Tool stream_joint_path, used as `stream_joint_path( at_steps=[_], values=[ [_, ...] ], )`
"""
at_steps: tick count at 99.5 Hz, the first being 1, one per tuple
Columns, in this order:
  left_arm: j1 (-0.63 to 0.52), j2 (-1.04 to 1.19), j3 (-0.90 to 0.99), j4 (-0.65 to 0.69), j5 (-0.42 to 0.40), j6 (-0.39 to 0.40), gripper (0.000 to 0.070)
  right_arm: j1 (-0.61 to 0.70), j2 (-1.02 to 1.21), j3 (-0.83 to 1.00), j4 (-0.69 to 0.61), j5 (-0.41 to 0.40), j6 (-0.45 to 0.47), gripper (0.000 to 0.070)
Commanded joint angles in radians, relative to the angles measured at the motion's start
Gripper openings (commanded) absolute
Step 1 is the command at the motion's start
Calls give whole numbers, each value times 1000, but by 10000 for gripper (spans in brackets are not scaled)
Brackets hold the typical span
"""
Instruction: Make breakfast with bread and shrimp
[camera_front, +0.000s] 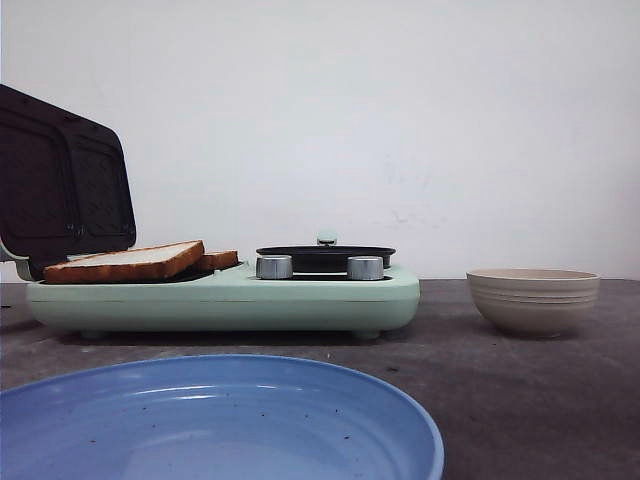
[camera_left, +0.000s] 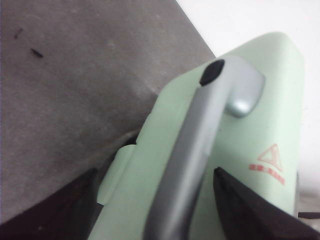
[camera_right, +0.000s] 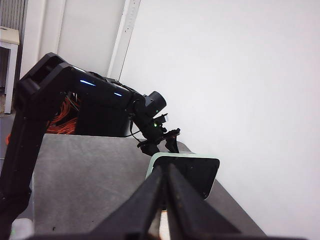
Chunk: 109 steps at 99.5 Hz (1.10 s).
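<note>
Two bread slices (camera_front: 130, 262) sit on the open sandwich maker (camera_front: 225, 298); my left tool (camera_left: 160, 210) straddles its lid handle (camera_left: 197, 150), grip unclear; right tool (camera_right: 165, 200) clenched, empty.

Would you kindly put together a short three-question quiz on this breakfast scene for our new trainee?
1. True or false: the dark-lined lid of the mint-green sandwich maker stands open.
2. What lies on its left plate? A) two square slices of white bread B) shrimp C) an egg
3. Fill in: right of the appliance stands a beige ribbed ____.

Key:
1. True; the left hand straddles the lid's grey handle, and the right hand is shut, away from it.
2. A; one slice overlaps the other.
3. Bowl; the blue speckled plate sits nearest the camera.
</note>
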<state>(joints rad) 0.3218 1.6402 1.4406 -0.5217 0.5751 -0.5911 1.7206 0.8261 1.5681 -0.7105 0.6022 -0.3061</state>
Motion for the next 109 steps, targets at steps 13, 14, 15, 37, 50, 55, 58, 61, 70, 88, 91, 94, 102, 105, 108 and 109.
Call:
stream_joint_path(
  at_steps=[13,14,15,37,50,55,58,61,70,88,91,94,102,105,108,109],
  values=[
    [-11,16,21,19,5,-1,248,17,6,16,7,1,19,7],
    [-12,16,21,18,5,-1,235,17,6,16,7,1,19,7],
    [-13,16,21,18,5,-1,222,17,6,16,7,1,20,7],
    [-43,16,21,18,5,8,0,17,6,16,8,1,45,7],
    [-59,16,21,18,6,30,0,17,7,16,11,1,63,7],
    [-67,16,21,20,6,31,0,17,7,16,13,1,66,7],
    [-72,16,21,21,5,31,0,17,7,16,14,1,68,7],
    [-79,16,21,22,5,31,0,17,8,16,14,1,68,6],
    [-100,16,21,26,5,34,0,17,8,16,16,1,71,7],
    [-155,16,21,45,5,34,0,17,9,16,30,1,71,7],
    [-165,16,21,47,3,34,0,17,9,16,30,1,71,7],
    [-176,16,21,48,-2,35,0,17,9,16,30,1,71,7],
    [-207,16,21,48,-16,56,0,17,9,16,30,1,72,7],
    [-220,16,21,48,-23,64,0,17,9,16,30,1,72,7],
    [-234,16,21,48,-29,72,0,17,9,16,31,1,72,6],
    [-236,16,21,49,-30,74,0,17,9,16,31,1,72,6]
  ],
)
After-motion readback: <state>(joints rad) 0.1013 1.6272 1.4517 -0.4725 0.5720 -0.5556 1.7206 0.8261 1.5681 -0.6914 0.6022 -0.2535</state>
